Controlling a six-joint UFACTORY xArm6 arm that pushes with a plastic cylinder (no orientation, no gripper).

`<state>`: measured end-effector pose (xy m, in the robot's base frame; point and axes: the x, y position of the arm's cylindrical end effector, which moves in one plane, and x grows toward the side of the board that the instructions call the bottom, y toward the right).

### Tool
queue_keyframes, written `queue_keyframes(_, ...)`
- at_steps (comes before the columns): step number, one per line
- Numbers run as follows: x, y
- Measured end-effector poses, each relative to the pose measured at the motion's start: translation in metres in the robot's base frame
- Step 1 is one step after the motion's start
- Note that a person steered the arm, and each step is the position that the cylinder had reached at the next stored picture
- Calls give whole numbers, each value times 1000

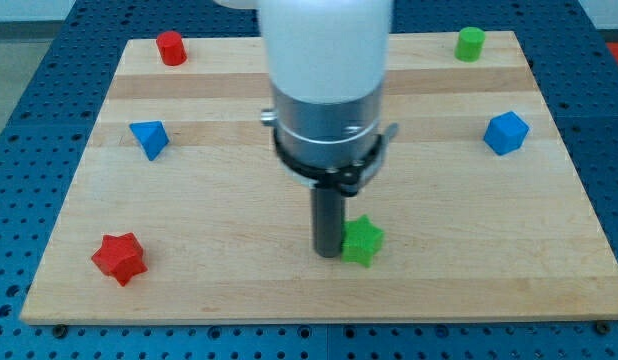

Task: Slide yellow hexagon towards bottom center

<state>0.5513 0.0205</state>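
Note:
No yellow hexagon shows in the camera view; the arm's white and grey body covers the middle of the board and could hide it. My tip [327, 255] rests on the wooden board [469, 270] at the bottom centre. A green star block [363, 242] sits right against the rod's right side, touching or nearly touching it.
A red star block [119, 258] lies at the bottom left. A blue triangle block [149, 138] is at the left. A red cylinder [170, 48] is at the top left, a green cylinder [470, 43] at the top right, and a blue block [506, 132] at the right.

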Motion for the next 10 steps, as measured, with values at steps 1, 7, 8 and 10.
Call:
queue_keyframes(1, -9, 53)
queue_keyframes(7, -160, -3)
queue_keyframes(8, -157, -20)
queue_keyframes(10, -143, -20)
